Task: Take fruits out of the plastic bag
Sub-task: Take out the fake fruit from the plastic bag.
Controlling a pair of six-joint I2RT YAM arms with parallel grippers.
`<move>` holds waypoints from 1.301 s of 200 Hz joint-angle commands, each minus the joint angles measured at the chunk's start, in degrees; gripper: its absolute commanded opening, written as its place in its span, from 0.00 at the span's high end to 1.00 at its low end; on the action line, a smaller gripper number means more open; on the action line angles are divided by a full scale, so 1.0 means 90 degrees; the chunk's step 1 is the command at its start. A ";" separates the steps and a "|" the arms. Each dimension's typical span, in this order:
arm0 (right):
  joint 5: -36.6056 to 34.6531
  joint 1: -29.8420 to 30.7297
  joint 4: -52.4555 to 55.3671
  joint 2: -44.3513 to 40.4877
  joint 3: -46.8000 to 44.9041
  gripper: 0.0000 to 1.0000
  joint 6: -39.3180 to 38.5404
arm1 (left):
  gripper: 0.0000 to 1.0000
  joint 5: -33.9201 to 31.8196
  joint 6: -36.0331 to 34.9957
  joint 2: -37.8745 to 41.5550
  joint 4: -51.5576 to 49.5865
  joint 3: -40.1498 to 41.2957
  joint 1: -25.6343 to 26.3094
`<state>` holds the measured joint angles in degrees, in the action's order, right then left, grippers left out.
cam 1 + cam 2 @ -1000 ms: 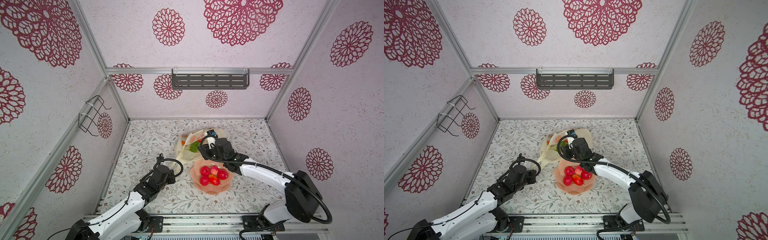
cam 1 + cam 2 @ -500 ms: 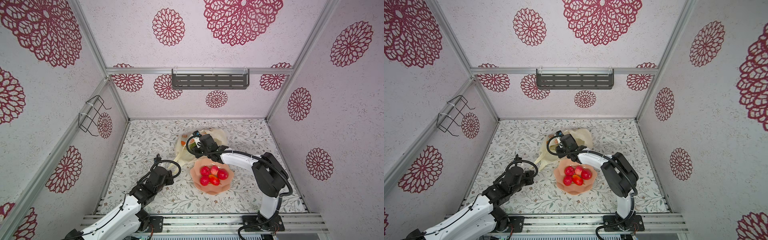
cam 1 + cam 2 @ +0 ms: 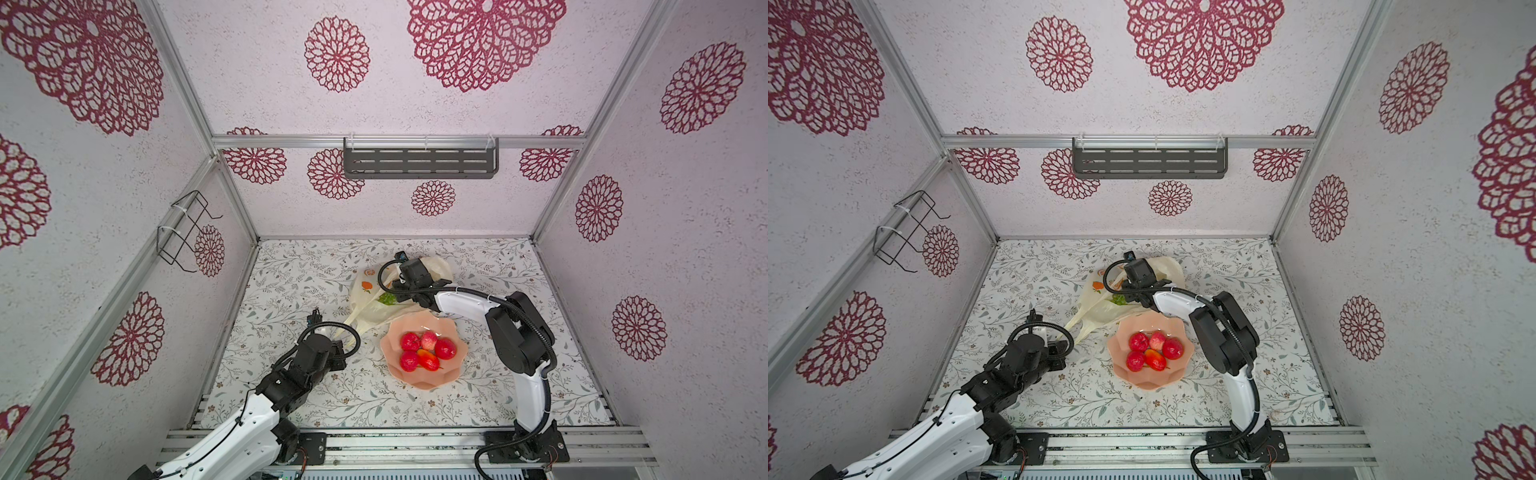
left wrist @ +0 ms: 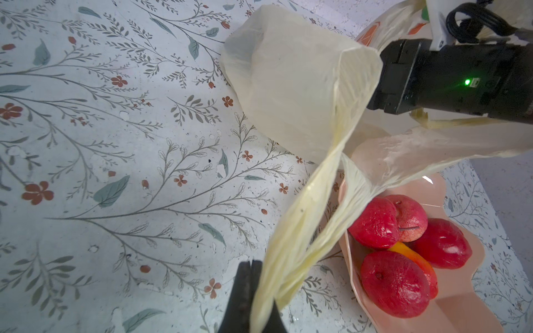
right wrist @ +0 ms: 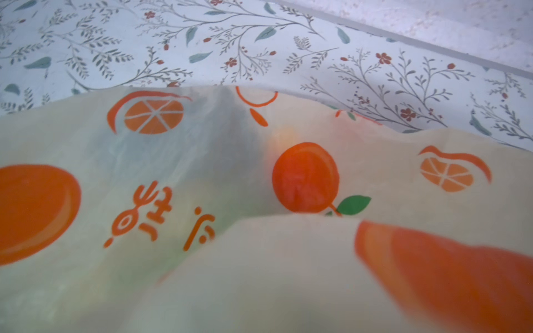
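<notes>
**Top views:** In both top views, the bag (image 3: 363, 296) (image 3: 1096, 296) lies toward the back of the surface (image 3: 291, 274), just behind a pink bowl (image 3: 419, 381). The bowl holds five fruits (image 3: 424, 352), four red and one red-yellow. A green fruit (image 3: 388, 298) shows at the bag's mouth. The left tool (image 3: 338, 340) holds one handle taut, drawn away from the bag. The right arm (image 3: 461, 300) reaches past the bowl into the bag.

**Left wrist view:** The left tool (image 4: 252, 263), fingers pressed together, pinches the twisted handle of the bag (image 4: 288, 86). The bag's film reaches the rim of the bowl (image 4: 461, 311), close to the fruits (image 4: 398, 245). The right arm (image 4: 447, 72) enters the bag.

**Right wrist view:** The bag's film (image 5: 202, 173), printed with oranges, covers most of the frame above the surface (image 5: 288, 43). It hides the right tool, so spread or pressed together cannot be told.
</notes>
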<state>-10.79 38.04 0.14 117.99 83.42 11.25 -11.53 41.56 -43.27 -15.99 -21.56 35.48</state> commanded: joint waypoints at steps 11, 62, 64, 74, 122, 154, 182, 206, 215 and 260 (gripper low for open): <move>-0.0594 -0.0056 -0.0327 0.0232 0.0506 0.52 0.0392 | 1.00 0.0117 -0.0203 -0.0070 0.0001 -0.0006 0.0032; -0.0332 -0.0184 -0.0661 0.0294 0.0692 0.52 0.0937 | 1.00 0.0165 -0.0306 -0.0232 -0.0062 -0.0188 0.0034; -0.0268 -0.0184 -0.0692 0.0265 0.0673 0.52 0.0923 | 1.00 0.0153 -0.0298 -0.0232 -0.0068 -0.0196 0.0032; 0.0117 -0.0174 -0.0867 0.0111 0.0491 0.54 0.0876 | 1.00 0.0084 -0.0230 -0.0261 -0.0077 -0.0230 0.0032; 0.1366 -0.0146 -0.1342 -0.0847 -0.1106 0.65 0.0533 | 1.00 -0.0072 -0.0230 -0.0430 0.0238 -0.0287 0.0032; 0.1461 -0.0145 -0.1563 -0.0933 -0.1617 0.68 0.0446 | 1.00 -0.0161 -0.0370 -0.0563 0.0391 -0.0300 0.0032; 0.1583 -0.0138 -0.1644 -0.0549 -0.1294 0.68 0.0578 | 1.00 -0.0079 -0.0464 -0.0586 0.0348 -0.0380 0.0031; 0.1501 -0.0154 -0.1780 -0.0156 -0.0852 0.68 0.0900 | 1.00 0.0034 -0.0534 -0.0526 0.0258 -0.0446 0.0032; 0.1433 -0.0163 -0.1827 -0.0032 -0.0681 0.68 0.1036 | 1.00 0.0095 -0.0568 -0.0496 0.0235 -0.0465 0.0037; 0.0747 -0.0201 -0.1784 0.0520 0.0229 0.62 0.1297 | 1.00 0.0110 -0.0609 -0.0420 0.0001 -0.0583 0.0032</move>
<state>0.64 36.88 -14.81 121.56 80.86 20.47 -10.92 37.28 -47.94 -15.00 -25.10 35.48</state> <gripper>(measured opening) 0.370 0.043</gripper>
